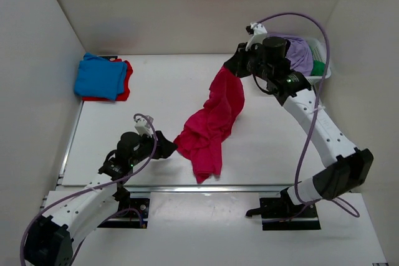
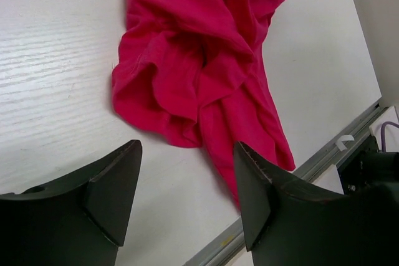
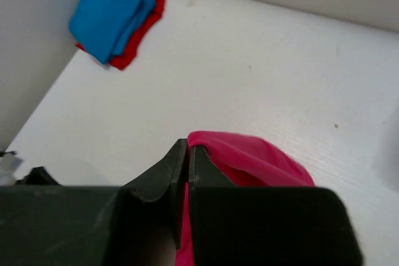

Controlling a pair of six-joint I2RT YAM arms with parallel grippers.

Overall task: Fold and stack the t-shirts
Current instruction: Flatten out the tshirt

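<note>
white-walled enclosure, white tabletop (image 1: 156,91).
- crimson-pink shirt (image 1: 212,123): upper end lifted off the surface at the back right, the rest hanging down in a twisted length; lower end bunched on the tabletop near the front rail. sleeves and collar cannot be made out.
- right jaws: pinched tight on the shirt's upper end.
- left jaws: standing wide, low, just beside the bunched lower end; nothing between them; whether they touch the cloth cannot be told.
- blue shirt (image 1: 98,77): folded, back left corner, on top of the red shirt (image 1: 126,82), of which only an edge shows.
- basket (image 1: 323,70): back right, largely hidden by the right arm (image 1: 312,116); holds a lavender shirt (image 1: 300,54) and a sliver of green shirt (image 1: 318,68).
</note>
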